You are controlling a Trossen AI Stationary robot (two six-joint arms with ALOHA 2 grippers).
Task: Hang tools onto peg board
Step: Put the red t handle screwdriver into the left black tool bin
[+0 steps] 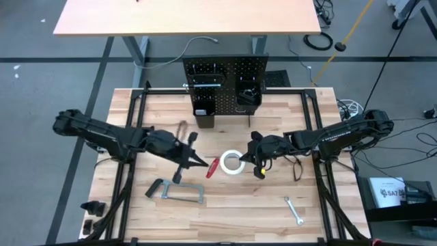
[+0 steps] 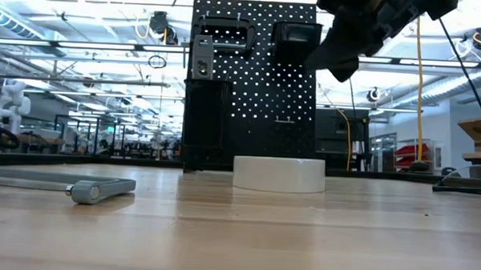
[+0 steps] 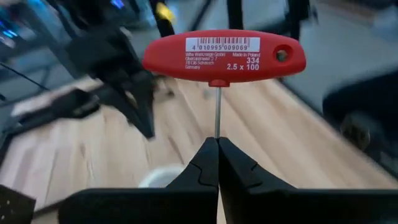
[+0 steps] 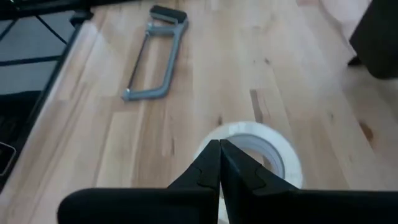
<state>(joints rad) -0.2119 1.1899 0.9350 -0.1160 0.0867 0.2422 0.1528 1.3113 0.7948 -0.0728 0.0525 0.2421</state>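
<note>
Left gripper [image 3: 217,146] clamped on thin shaft of red-handled tool [image 3: 224,57], handle forward, off table near centre. We keep pinch firm, T-handle level for hook. Grey hacksaw [image 1: 175,191] flat near front-left edge. White tape roll [image 1: 232,162] mid-table, right gripper [image 4: 219,149] closed, empty, above it. Peg board [image 1: 225,75] upright at far edge. Small wrench [image 1: 293,210] front-right.

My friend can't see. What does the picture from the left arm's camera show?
The left gripper has its jaws shut on the thin metal shaft of a red T-handled tool with a white barcode label, held above the pale wooden table. Below is part of a white tape roll; the other dark arm is blurred behind.
</note>
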